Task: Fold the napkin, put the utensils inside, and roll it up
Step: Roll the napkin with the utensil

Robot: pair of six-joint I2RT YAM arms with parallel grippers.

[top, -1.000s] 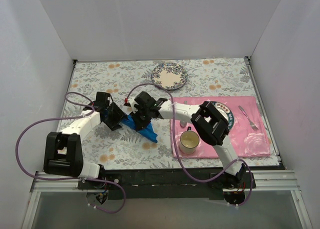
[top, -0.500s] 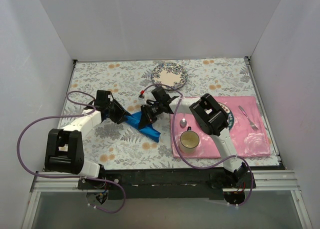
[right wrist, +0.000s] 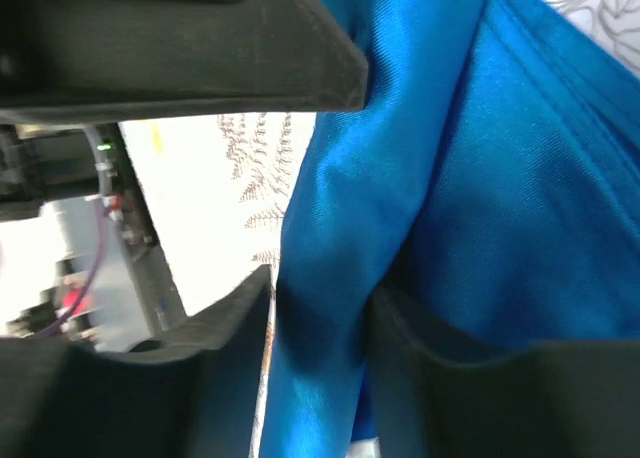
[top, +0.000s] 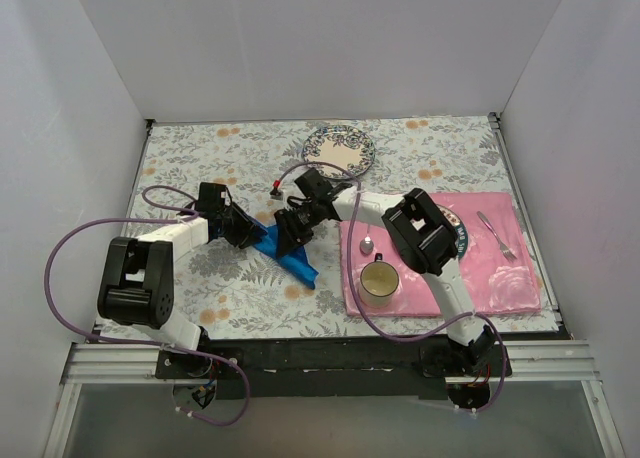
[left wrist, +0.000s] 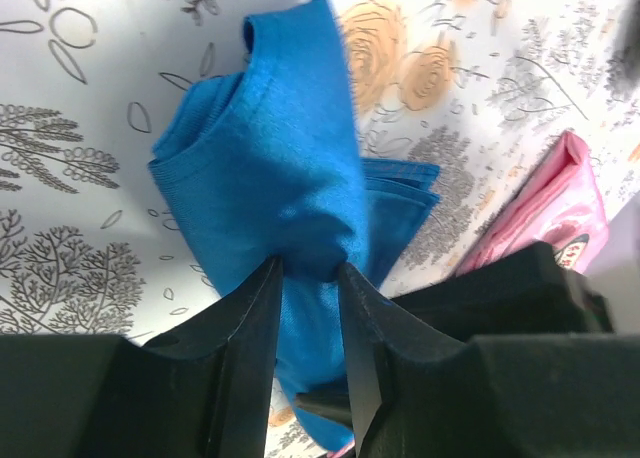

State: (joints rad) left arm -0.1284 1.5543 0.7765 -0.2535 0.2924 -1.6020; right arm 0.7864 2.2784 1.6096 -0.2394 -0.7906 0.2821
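Observation:
The bright blue napkin lies bunched in a narrow strip on the floral tablecloth, left of the pink placemat. My left gripper is shut on its upper left end; the left wrist view shows the fingers pinching a fold of cloth. My right gripper is opening on the napkin from the other side, cloth loose between its fingers. A small spoon and a fork lie on the placemat. The knife is not visible.
A pink placemat on the right holds a cup and a patterned plate, partly under the right arm. A floral plate sits at the back. White walls enclose the table.
The left gripper has shifted down and sideways. The right gripper turned almost in place. The napkin has hardly changed shape.

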